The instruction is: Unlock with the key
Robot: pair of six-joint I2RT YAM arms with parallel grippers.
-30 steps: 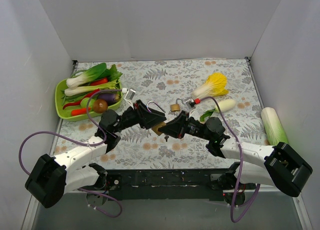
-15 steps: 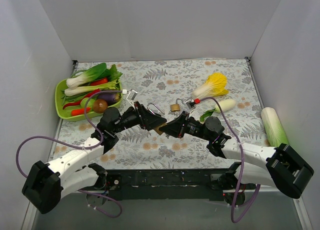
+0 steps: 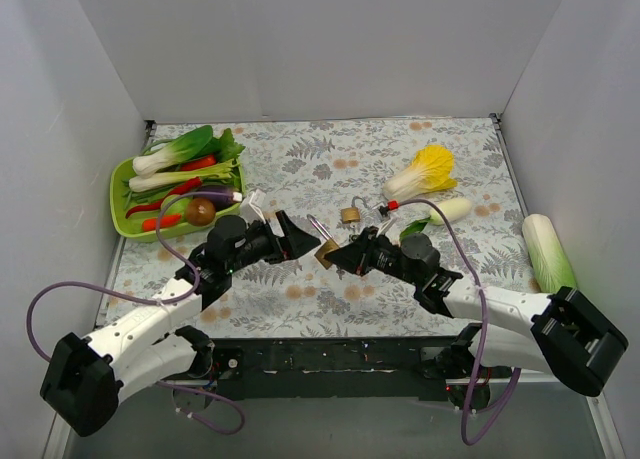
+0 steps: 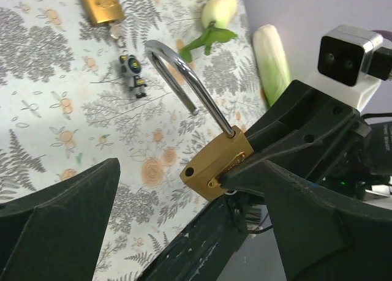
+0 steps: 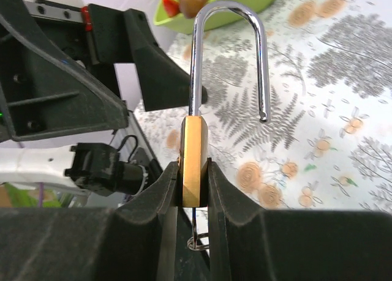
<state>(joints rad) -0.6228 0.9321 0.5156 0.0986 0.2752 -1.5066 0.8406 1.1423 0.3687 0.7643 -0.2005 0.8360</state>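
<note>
My right gripper (image 3: 342,255) is shut on a brass padlock (image 3: 327,251), clamping its body flat between both fingers (image 5: 193,171). The steel shackle (image 5: 229,54) stands swung open, with its free end out of the body. A thin metal blade with a wire ring (image 5: 196,239) hangs under the padlock's base; I take it for the key, and its head is hidden. My left gripper (image 3: 286,235) is open and empty, just left of the padlock (image 4: 214,164). A small dark toy figure (image 4: 133,74) lies on the mat.
A second brass padlock (image 3: 350,215) lies on the floral mat behind the held one. A green tray (image 3: 122,219) of toy vegetables stands at the left. A yellow cabbage (image 3: 428,169), a white radish (image 3: 445,210) and a long cabbage (image 3: 546,251) lie at the right.
My left gripper has let go at the padlock, opened and drawn back to the left. My right gripper keeps its hold, and the shackle now stands free and open.
</note>
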